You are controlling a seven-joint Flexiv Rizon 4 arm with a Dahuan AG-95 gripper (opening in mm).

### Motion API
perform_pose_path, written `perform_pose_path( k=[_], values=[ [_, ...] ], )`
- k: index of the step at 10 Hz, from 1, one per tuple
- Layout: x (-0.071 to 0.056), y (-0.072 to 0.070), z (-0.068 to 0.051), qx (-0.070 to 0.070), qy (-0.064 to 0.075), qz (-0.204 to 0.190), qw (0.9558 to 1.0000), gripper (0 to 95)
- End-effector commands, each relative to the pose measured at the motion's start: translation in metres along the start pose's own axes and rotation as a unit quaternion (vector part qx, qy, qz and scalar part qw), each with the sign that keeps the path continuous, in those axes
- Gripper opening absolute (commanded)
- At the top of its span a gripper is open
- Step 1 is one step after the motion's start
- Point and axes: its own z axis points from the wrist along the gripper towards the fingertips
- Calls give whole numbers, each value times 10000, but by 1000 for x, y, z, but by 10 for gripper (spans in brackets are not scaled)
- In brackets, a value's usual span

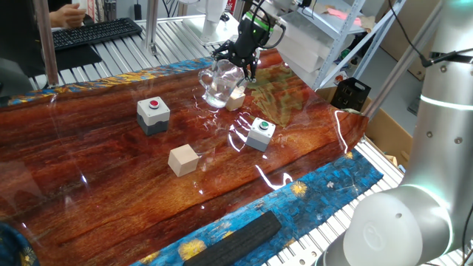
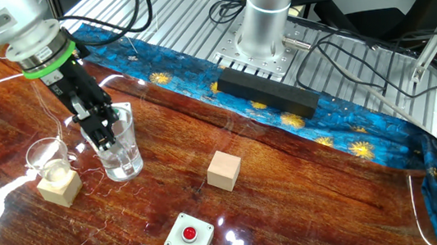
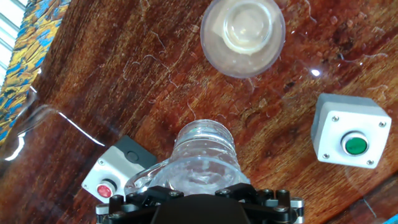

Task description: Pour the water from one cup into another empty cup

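Up at the far side of the glossy reddish wood table (image 1: 111, 170) in one fixed view, the gripper (image 1: 238, 60) leans down over the clear glass mug (image 1: 219, 83), which is up clear of the tabletop; the water cannot be made out here. A pale wooden cube (image 1: 183, 159) sits nearer, between a red-button box (image 1: 153, 115) and a green-button box (image 1: 260, 134).

From the other fixed view, the black fingers (image 2: 96, 120) stand wide, one down inside the mug (image 2: 119, 146) and one outside its wall, so the spread jaws straddle the rim; whether they press the glass I cannot tell. Just beside it, the smaller clear cup (image 2: 48, 158) rests on a second wooden cube (image 2: 59, 188), apart from the mug.

Looking along the hand, the mug's clear rim and body fill the lower middle. The small cup (image 3: 243, 36) shows as a thin round rim, empty, with the cube's pale top showing through.
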Motion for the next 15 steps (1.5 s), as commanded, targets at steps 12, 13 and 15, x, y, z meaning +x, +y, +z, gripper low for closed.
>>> perform_pose_path(
  k=[12,13,15],
  values=[
    [9,-1,0,579,-419,-1095,9914,0],
    [11,-1,1,646,-462,-1216,9894,0],
    [13,-1,3,705,-473,-1503,9850,0]
  ],
)
